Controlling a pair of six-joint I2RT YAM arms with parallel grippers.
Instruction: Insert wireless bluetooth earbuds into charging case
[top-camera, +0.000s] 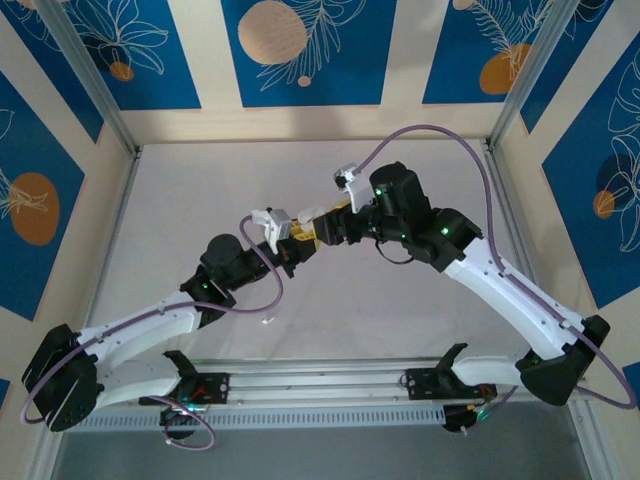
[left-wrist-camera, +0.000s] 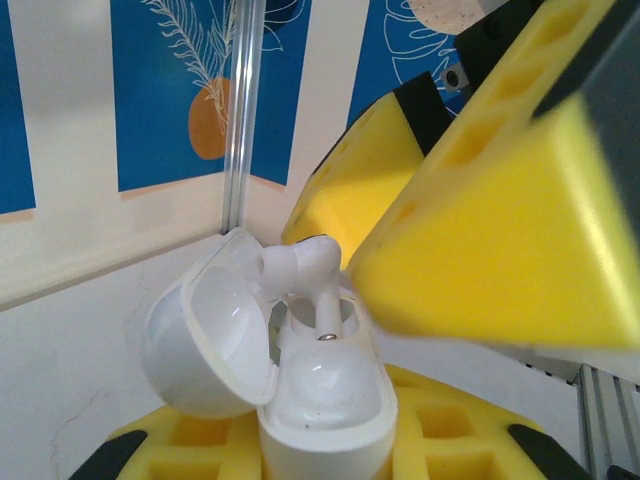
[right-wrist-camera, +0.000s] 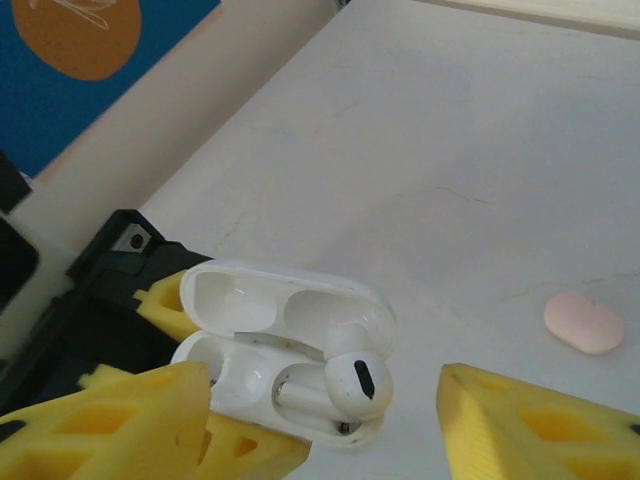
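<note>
My left gripper (left-wrist-camera: 325, 445) is shut on a white charging case (left-wrist-camera: 325, 400), which stands upright between its yellow pads (left-wrist-camera: 180, 440) with the lid (left-wrist-camera: 200, 340) swung open to the left. A white earbud (right-wrist-camera: 355, 385) leans over the case's right-hand slot, its stem lying across the top and its head above the rim. The other slot (right-wrist-camera: 215, 365) is bare. My right gripper (right-wrist-camera: 325, 378) is open just above the case, one yellow finger (right-wrist-camera: 100, 420) on each side of the bud and neither touching it. In the top view both grippers (top-camera: 290, 238) (top-camera: 325, 228) meet at mid-table.
A pink oval pebble-shaped object (right-wrist-camera: 584, 323) lies on the white table (right-wrist-camera: 450, 150) to the right of the case. A tiny white bit (top-camera: 268, 321) lies on the table near the left arm. Aluminium posts and blue-patterned walls (top-camera: 300, 50) surround the table.
</note>
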